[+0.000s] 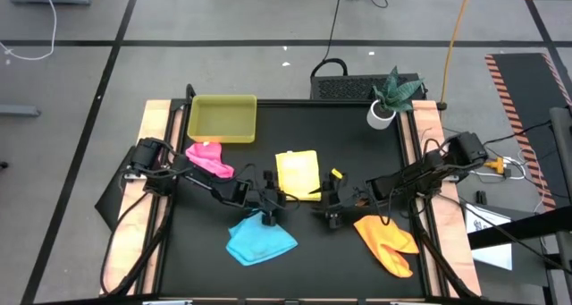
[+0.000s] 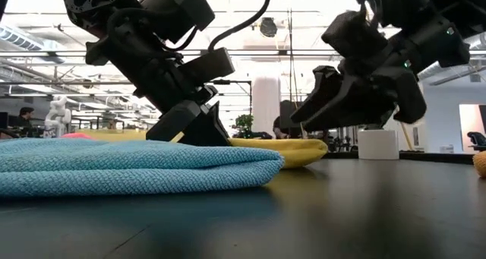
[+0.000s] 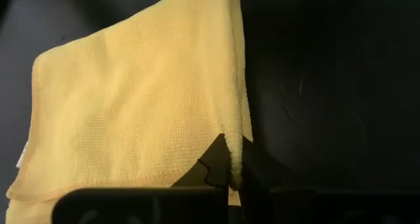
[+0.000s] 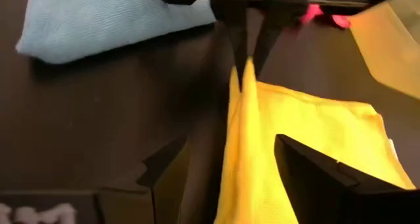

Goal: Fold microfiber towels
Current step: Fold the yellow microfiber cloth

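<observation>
**Q:** At the middle of the black bench [image 1: 357, 135], what is figured?

**A:** Yellow towel [image 1: 298, 173], a soft, fine-looped cloth lying roughly rectangular, with one edge drawn up into a ridge. Left pincer [image 1: 271, 200] is pressed together on that ridge, pinching the yellow towel at its near-left corner. Right pincer [image 1: 331, 202] stands just beside the towel's near-right corner, fingers spread, with the cloth lying between them and not clamped.

**Q:** How many towels, and where?

**A:** Four, one of each colour. Pink towel [image 1: 211, 158] lies crumpled at the left, just in front of the single yellow-green tray [image 1: 222, 118]. Sky-blue towel [image 1: 258, 239] lies folded, near the front, left of centre. Orange towel [image 1: 387, 241] lies rumpled at the front right. Two arms; one potted plant [image 1: 390, 96] at the far right corner.

**Q:** What does each view add?

**A:** The high view gives all four towels. Left wrist view shows the weave and the pinched fold [image 3: 233, 159] between the dark fingers. Right wrist view shows the raised ridge [image 4: 241, 106] held by the opposite pincer, with the sky-blue towel [image 4: 111, 17] beyond. Low view shows the sky-blue towel's stacked layers [image 2: 137, 170] and people far off in the room.
</observation>
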{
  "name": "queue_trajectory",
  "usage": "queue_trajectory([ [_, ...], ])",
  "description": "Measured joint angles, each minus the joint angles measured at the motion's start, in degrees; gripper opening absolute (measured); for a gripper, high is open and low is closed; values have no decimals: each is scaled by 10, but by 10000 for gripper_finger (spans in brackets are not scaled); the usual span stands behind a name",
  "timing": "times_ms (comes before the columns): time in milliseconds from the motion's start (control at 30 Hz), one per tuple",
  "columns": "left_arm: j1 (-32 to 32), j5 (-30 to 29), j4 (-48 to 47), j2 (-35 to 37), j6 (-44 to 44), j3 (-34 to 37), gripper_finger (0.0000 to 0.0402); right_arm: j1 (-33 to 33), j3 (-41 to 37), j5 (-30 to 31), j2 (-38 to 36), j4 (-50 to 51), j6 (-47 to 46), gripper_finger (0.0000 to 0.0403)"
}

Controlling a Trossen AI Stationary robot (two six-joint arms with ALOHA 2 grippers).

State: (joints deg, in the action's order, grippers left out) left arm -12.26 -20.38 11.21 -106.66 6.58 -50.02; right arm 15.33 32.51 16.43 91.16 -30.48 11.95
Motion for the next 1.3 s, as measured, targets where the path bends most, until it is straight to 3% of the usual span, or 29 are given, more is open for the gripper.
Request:
queue_trajectory([
  [167,9,35,21,0,-17,0,6,2,39,6,60,-12,63,228],
  [367,20,41,26,0,-43,0,22,2,110,105,130,53,146,219],
  [667,22,41,38,0,-59,0,9,3,129,106,135,113,141,166],
  [867,22,41,40,6,-83,0,38,3,129,106,135,116,142,96],
  [1100,20,59,15,30,-14,0,102,3,128,106,135,121,116,12],
  [1300,36,39,11,73,-7,0,187,8,127,89,129,129,94,12],
])
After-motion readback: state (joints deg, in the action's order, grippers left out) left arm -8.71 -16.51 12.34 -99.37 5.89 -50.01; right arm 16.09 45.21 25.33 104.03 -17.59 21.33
